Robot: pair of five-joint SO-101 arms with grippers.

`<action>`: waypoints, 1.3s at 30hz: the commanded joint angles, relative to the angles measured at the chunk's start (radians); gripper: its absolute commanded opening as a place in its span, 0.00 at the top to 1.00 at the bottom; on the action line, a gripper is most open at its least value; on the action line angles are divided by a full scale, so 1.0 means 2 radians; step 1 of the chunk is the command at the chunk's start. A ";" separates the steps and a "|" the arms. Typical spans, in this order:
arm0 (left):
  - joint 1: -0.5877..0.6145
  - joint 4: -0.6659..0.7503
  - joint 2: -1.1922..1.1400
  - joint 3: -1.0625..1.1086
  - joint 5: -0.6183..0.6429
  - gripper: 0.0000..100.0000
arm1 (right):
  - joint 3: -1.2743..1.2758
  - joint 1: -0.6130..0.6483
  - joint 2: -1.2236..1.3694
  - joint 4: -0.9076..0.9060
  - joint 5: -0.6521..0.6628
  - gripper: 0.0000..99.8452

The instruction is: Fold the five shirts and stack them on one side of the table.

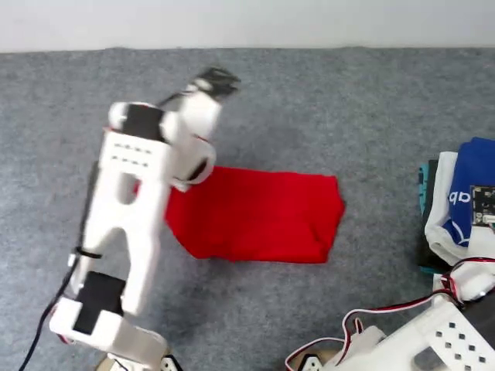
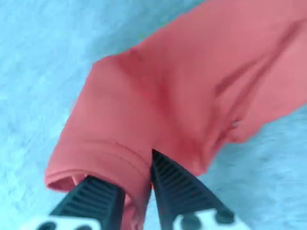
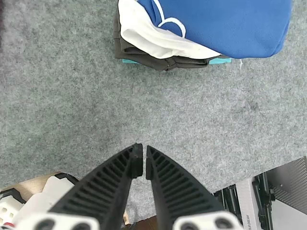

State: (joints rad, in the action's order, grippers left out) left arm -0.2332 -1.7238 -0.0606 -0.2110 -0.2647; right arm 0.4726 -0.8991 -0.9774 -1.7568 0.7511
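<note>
**A:** What does the left wrist view add to the high one?

**B:** The grip. The left hand (image 2: 122, 165) is closed down on a hem of the red shirt (image 2: 192, 86). The cloth is pinched between its fingers, and the rest of the shirt runs away from the fingertips.

**A:** And from above?

**B:** The red shirt (image 1: 263, 212) lies as a folded rectangle with one end under the left arm (image 1: 131, 216). The pinch itself is hidden beneath the wrist.

**A:** The right side?

**B:** The right hand (image 3: 143, 147) has its fingers nearly touching, with nothing between them. The stack (image 3: 163, 52) sits ahead of its tips and well apart from them. A blue shirt (image 3: 225, 24) is on top, with white, dark and teal layers under it.

**A:** And the surface?

**B:** The worktop (image 1: 348, 116) is covered in grey felt-like material. A pale wall (image 1: 247, 23) runs along its far edge. From above, the stack (image 1: 445, 209) sits at the worktop's edge, well away from the left hand.
</note>
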 commanded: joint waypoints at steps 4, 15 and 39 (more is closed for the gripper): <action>-0.144 -0.002 0.026 -0.013 0.068 0.99 | -0.003 -0.003 -0.004 -0.018 0.003 0.97; -0.224 0.084 -0.042 -0.016 0.117 0.99 | -0.003 -0.002 -0.004 -0.018 0.004 0.97; -0.233 0.041 -0.175 -0.230 0.118 0.76 | -0.003 -0.004 -0.004 -0.019 0.021 0.97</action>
State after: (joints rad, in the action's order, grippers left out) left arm -0.6874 -1.5934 -0.4273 -0.6007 -0.0391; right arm 0.4726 -0.8991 -0.9774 -1.7568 0.7848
